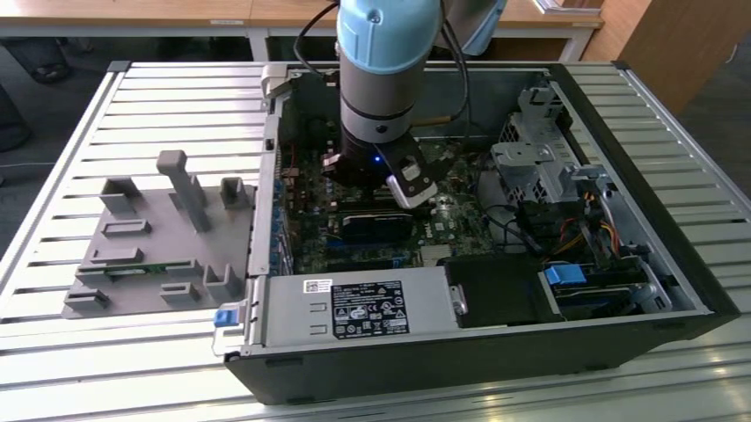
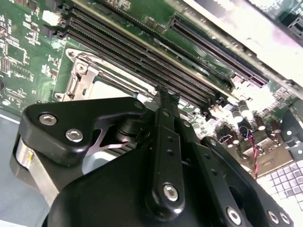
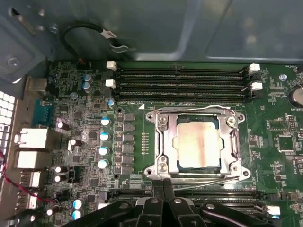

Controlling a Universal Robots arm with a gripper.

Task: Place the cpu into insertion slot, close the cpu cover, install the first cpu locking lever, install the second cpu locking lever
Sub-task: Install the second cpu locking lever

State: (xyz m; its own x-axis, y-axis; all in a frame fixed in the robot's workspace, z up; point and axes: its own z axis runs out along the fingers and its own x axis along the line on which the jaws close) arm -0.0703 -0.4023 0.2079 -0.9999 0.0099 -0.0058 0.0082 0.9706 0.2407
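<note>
Your gripper (image 3: 163, 185) is hanging inside the open computer case (image 1: 657, 264), and its two black fingers (image 3: 158, 189) are pressing flat against each other with nothing between them. In the first wrist view the joined tips are sitting at the edge of the insertion slot (image 3: 196, 141), just over the thin wire lever (image 3: 208, 183) running along that side of the socket; whether they are touching it, you cannot tell. In the second wrist view the same fingers (image 2: 163, 123) are pointing at the socket's corner (image 2: 83, 78).

The cpu (image 3: 197, 143) is lying in the socket, its silvery-grey face showing through the square window of the cpu cover (image 3: 163, 142), which is lying flat down over it. A second wire lever (image 3: 189, 109) is running along the socket's far side, next to the memory slots (image 3: 182, 80) with their white clips.

Beyond the socket, a row of blue-topped capacitors (image 3: 104, 142) is standing on the green motherboard (image 3: 279, 123), with the silvery rear ports (image 3: 33, 142) further out.

In the exterior view the arm (image 1: 378, 79) is reaching straight down over the board, well apart from the labelled power supply (image 1: 358, 309) at the case's near edge. To the exterior view's left of the case, a grey fixture tray (image 1: 153, 255) is resting on the slatted table (image 1: 70, 369).
</note>
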